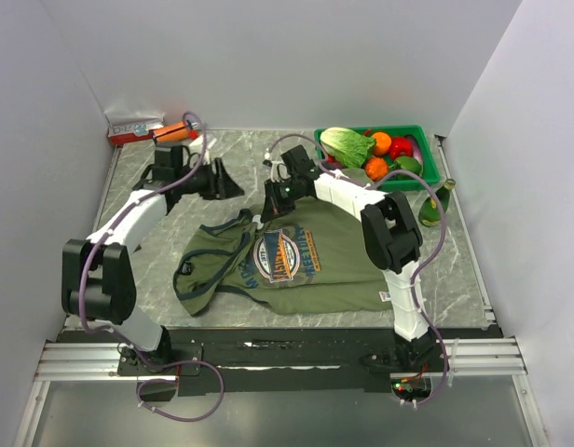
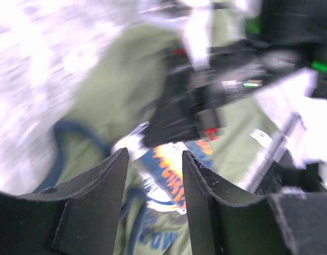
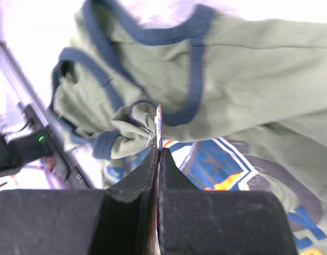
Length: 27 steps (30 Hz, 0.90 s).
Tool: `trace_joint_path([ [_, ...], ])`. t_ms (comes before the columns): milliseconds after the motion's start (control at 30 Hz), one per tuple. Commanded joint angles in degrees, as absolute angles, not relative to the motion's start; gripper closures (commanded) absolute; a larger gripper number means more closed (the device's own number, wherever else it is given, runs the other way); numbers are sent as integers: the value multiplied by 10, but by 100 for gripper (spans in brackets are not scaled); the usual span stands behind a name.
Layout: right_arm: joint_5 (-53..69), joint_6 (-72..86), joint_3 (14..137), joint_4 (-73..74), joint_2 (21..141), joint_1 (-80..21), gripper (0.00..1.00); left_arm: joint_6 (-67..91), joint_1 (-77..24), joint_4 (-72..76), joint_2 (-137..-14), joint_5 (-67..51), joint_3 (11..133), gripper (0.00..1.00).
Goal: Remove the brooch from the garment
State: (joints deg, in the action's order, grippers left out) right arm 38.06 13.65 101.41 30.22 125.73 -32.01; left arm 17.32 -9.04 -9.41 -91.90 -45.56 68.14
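Observation:
The olive-green T-shirt [image 1: 338, 270] with navy trim lies flat on the marble table, its round chest print [image 1: 285, 256] facing up. My right gripper [image 3: 158, 151] is shut on the brooch [image 3: 158, 125], a thin disc seen edge-on. Its pin still runs into a pulled-up fold of shirt fabric [image 3: 129, 135] near the collar. In the top view this gripper [image 1: 271, 207] is at the shirt's far collar edge, and the brooch shows there as a small pale disc at its fingertips. My left gripper [image 1: 233, 183] is open and empty above the table just left of it. Its blurred wrist view shows the print [image 2: 166, 170] between its fingers.
A green basket [image 1: 427, 140] of vegetables stands at the far right, with a green bottle [image 1: 434, 205] beside it. A red box [image 1: 133, 130] and an orange object [image 1: 172, 132] lie at the far left. The white hem label [image 1: 387, 298] is near the right arm's base.

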Motion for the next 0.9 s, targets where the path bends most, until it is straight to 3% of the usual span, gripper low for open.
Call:
trace_joint_path([
  [0, 295, 179, 962, 195, 1194, -322, 100, 171, -70, -183, -929, -335, 640, 51],
  [300, 199, 182, 914, 70, 1193, -347, 100, 162, -69, -187, -984, -326, 629, 57],
  [567, 134, 228, 911, -47, 1231, -367, 100, 180, -66, -164, -1017, -382, 612, 55],
  [867, 9, 286, 1005, -55, 1304, -410, 100, 174, -54, -173, -1031, -411, 620, 57],
])
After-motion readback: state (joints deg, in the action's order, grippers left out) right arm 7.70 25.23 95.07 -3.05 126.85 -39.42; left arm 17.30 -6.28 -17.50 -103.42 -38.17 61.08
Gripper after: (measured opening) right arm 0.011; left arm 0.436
